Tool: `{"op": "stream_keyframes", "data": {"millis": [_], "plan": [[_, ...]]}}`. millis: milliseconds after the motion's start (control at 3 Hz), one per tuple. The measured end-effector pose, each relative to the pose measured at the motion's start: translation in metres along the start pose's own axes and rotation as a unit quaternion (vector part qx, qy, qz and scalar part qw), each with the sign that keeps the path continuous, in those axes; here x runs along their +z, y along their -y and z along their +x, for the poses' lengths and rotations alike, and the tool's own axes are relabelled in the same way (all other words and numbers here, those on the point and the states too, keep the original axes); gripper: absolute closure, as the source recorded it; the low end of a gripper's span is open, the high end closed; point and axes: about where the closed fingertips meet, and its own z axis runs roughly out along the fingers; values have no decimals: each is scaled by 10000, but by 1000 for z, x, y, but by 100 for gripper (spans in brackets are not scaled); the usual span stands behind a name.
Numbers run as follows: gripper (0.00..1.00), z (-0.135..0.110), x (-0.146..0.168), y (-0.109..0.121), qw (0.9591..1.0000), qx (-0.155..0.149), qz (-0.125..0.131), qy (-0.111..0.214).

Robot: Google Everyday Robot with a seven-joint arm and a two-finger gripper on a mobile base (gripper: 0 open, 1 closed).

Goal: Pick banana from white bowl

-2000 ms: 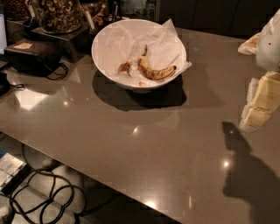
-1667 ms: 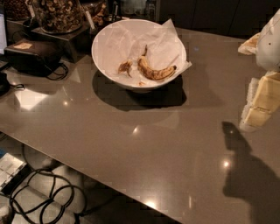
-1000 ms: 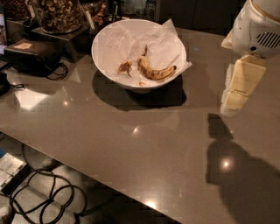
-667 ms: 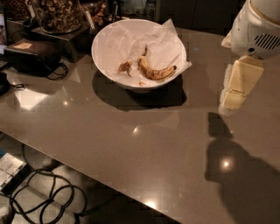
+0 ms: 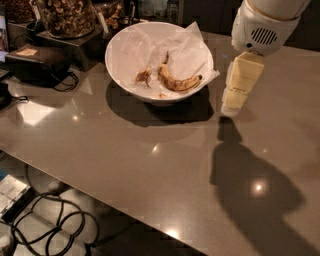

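Cables (image 5: pixel 45 225) on the floor nearest, then the grey table (image 5: pixel 125 160). Gripper (image 5: pixel 231 107) hangs tip-down over the table just right of the white bowl (image 5: pixel 115 65), outside its rim; it is spread wide open. Banana (image 5: pixel 177 82) lies inside the bowl on paper, a brown scrap (image 5: pixel 144 76) just left of it. Best approach: clear the rim, come down across the banana's middle, avoid pinching paper. Snack jar (image 5: pixel 65 15) behind

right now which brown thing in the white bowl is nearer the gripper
The banana: long, curved, on the side toward the gripper, which hangs right of the white bowl; the crumpled scrap lies farther left.
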Motion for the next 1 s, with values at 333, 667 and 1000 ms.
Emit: {"op": "stream_keyframes", "data": {"millis": [333,667,1000], "plan": [[0,-23,6,11,9999,-8,-21,137],[0,-79,25,44,9997,-233,-102,68],[0,-83,26,47,9996,-215,-5,192]]}}
